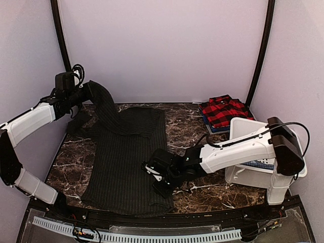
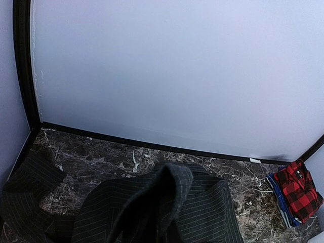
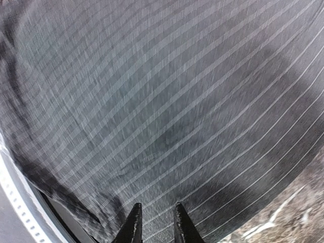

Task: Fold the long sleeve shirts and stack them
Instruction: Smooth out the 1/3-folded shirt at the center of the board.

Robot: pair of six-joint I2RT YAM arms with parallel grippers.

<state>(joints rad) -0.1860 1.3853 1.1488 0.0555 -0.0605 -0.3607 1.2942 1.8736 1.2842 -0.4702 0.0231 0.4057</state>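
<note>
Where the back left part of the dark striped shirt (image 1: 126,162) comes up off the table (image 1: 202,126), the left gripper (image 1: 85,95) holds it. Its fingers are shut tight on the cloth. They lift that part high above the rest of the shirt, and the cloth hangs down from them in a thick fold. In the left wrist view the bunched cloth hides the fingers.

Most of the dark shirt lies spread out flat on the brown marble table. Its near edge hangs just over the front of the table. One sleeve lies crumpled on the table at the shirt's back left side.

At the right edge of the dark shirt, near its front corner, the right gripper (image 3: 156,207) is down low over the cloth. Its two black fingers (image 3: 132,228) are open just a little. Nothing is between them. I cannot tell if the tips touch the cloth.

Far to the right of the dark shirt, toward the back, the red and black plaid shirt (image 1: 223,110) lies folded on top of something blue (image 1: 212,129). Also right of the dark shirt, nearer the front, stands a white bin (image 1: 243,129), just beside the plaid shirt.
</note>
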